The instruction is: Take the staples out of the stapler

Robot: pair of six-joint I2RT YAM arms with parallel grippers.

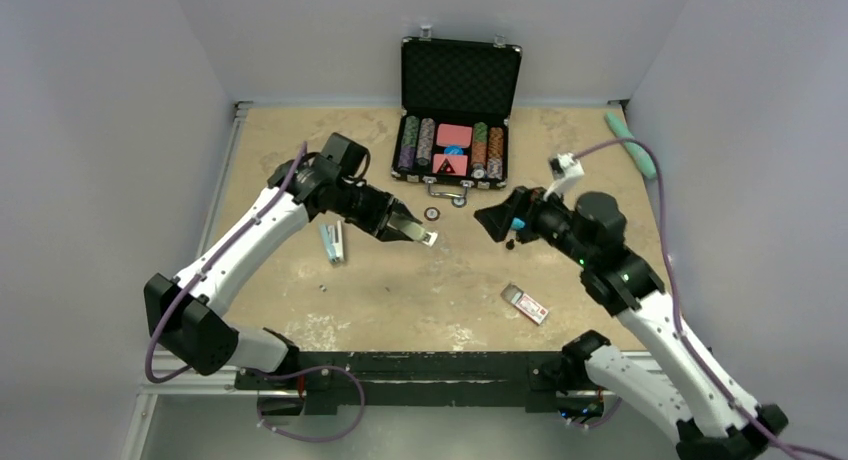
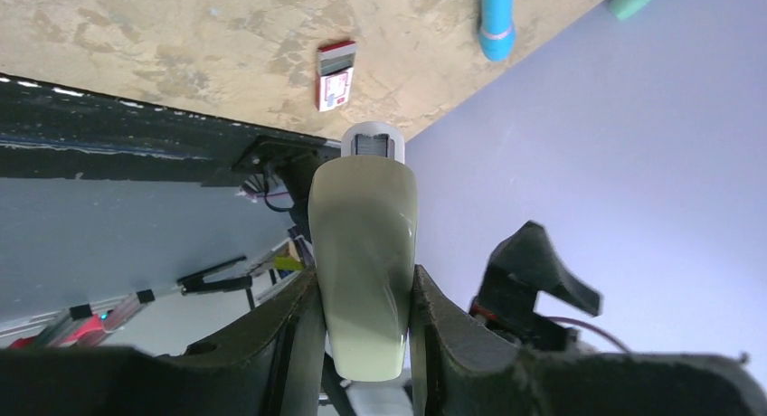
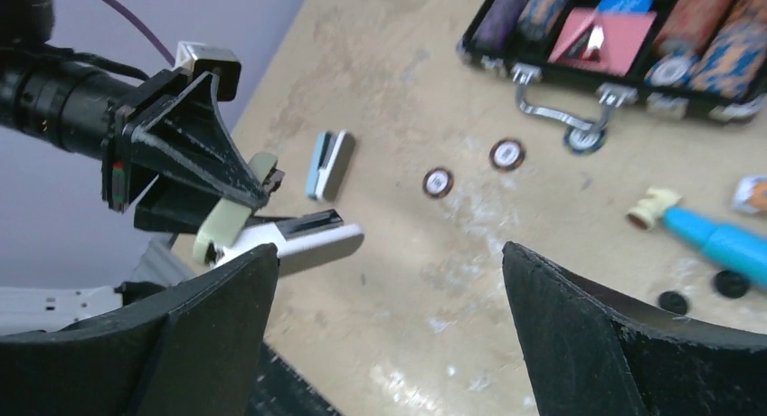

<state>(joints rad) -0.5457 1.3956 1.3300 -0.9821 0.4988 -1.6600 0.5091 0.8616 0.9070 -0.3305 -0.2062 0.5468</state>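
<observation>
My left gripper (image 1: 410,230) is shut on a pale green stapler (image 1: 424,237) and holds it in the air over the middle of the table. In the left wrist view the fingers (image 2: 298,326) clamp the stapler's green top (image 2: 364,253) from both sides. In the right wrist view the stapler (image 3: 298,242) shows its green top angled away from the white base and dark magazine. My right gripper (image 1: 497,223) is wide open and empty, facing the stapler from the right with a gap between them; it also shows in its own wrist view (image 3: 389,249).
A second blue-grey stapler (image 1: 333,242) lies on the table at the left. A red-white staple box (image 1: 525,304) lies front right. An open poker chip case (image 1: 460,110) stands at the back, with loose chips (image 1: 431,214) before it. A blue marker (image 3: 724,240) lies under my right arm.
</observation>
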